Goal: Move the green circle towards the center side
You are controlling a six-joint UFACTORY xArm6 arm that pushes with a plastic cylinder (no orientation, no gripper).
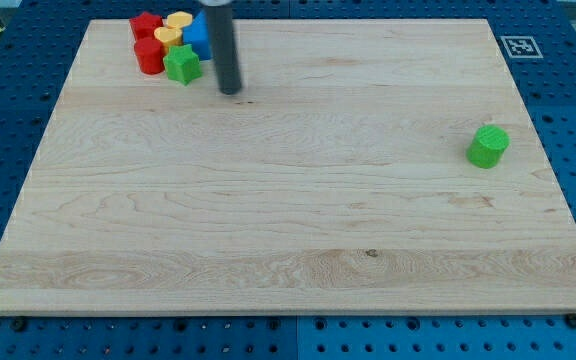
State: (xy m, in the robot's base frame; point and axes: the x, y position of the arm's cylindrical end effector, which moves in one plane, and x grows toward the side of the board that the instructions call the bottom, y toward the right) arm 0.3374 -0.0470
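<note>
Green circle (488, 146) sits at frame right on the worktop (288, 230); my tip (230, 90), a plain rod without jaws, is moving at upper left beside clustered blocks (171, 42).

green circle (488, 146), pale wooden board (288, 230), dark rod (225, 45).

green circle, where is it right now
The green circle sits alone near the board's right edge in the camera view, above mid-height, far from my tip and the block cluster at the top left.
</note>
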